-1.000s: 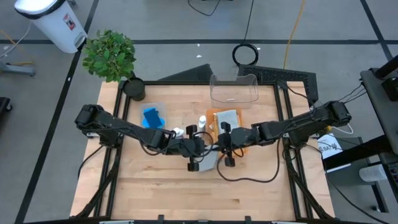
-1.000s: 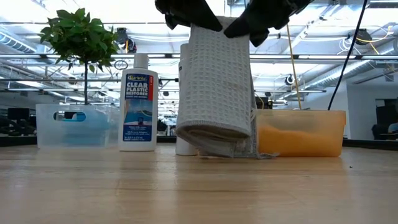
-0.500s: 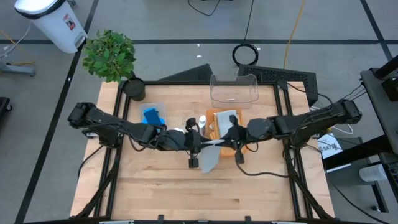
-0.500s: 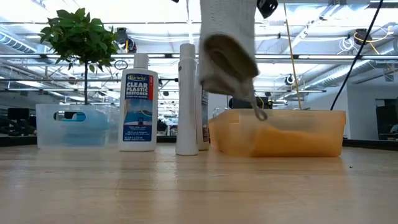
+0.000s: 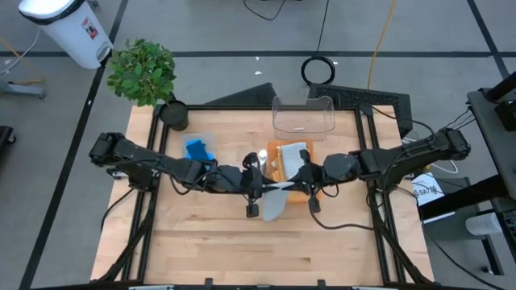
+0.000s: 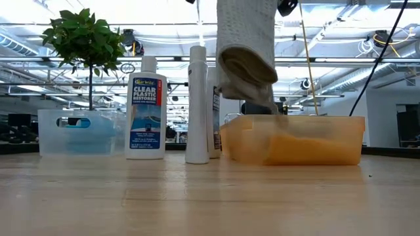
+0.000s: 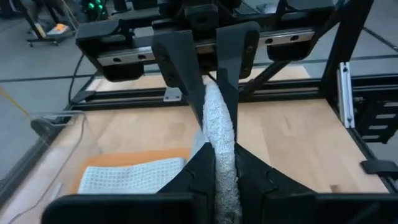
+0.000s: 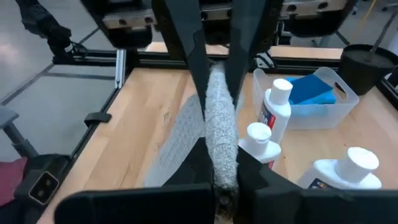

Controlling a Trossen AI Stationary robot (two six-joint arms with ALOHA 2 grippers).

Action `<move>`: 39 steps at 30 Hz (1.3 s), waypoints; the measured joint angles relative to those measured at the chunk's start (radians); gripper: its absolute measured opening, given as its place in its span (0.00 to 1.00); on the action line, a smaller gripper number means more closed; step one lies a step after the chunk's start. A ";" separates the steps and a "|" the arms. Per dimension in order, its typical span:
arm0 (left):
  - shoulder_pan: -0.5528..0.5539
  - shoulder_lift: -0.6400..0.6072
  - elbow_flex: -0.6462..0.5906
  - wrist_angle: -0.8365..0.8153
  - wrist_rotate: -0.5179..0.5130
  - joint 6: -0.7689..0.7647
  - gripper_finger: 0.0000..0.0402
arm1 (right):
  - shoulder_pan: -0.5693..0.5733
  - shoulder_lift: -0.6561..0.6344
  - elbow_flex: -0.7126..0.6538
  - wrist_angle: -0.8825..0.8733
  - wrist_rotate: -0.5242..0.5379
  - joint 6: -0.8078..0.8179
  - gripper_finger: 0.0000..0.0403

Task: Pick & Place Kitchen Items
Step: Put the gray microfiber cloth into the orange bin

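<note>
While both claws pinch it, grey cloth (image 6: 246,46) hangs clear above table (image 6: 197,196).

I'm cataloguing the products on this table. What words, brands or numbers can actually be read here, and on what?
"CLEAR PLASTIC RESTORER" on the blue label of the left white bottle, low view.
Brand line above those words: too small to read.
Fine print below them: too small to read.
Label of the rear bottle, low view: mostly hidden, unreadable.
Red mark on the white bin beyond the table, high view: too small to read.
</note>
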 joint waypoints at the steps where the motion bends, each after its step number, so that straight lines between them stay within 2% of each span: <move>1: 0.001 0.000 0.000 0.002 0.000 -0.001 0.11 | 0.000 0.001 0.000 -0.004 0.000 -0.001 0.00; 4: -0.001 -0.007 -0.002 -0.003 -0.001 0.005 0.21 | 0.000 0.001 -0.007 -0.051 -0.006 -0.001 0.00; 11: 0.001 -0.031 -0.002 -0.026 0.023 -0.017 0.54 | 0.000 -0.004 -0.003 -0.040 -0.001 -0.004 0.00; 16: -0.011 -0.104 -0.001 -0.098 0.053 -0.009 0.67 | -0.018 -0.058 -0.002 -0.085 0.001 -0.027 0.00; 22: -0.005 -0.179 -0.056 -0.134 0.035 0.001 0.70 | -0.068 -0.121 -0.002 -0.166 0.004 -0.020 0.00; 30: 0.027 -0.318 -0.221 -0.046 0.024 -0.001 0.70 | -0.141 -0.194 -0.001 -0.262 -0.010 -0.016 0.00; 36: 0.058 -0.407 -0.363 0.042 0.024 -0.014 0.70 | -0.184 -0.224 -0.001 -0.267 -0.226 0.055 0.00; 39: 0.071 -0.431 -0.422 0.078 0.023 -0.015 0.70 | -0.187 -0.216 -0.001 -0.278 -0.258 0.074 0.00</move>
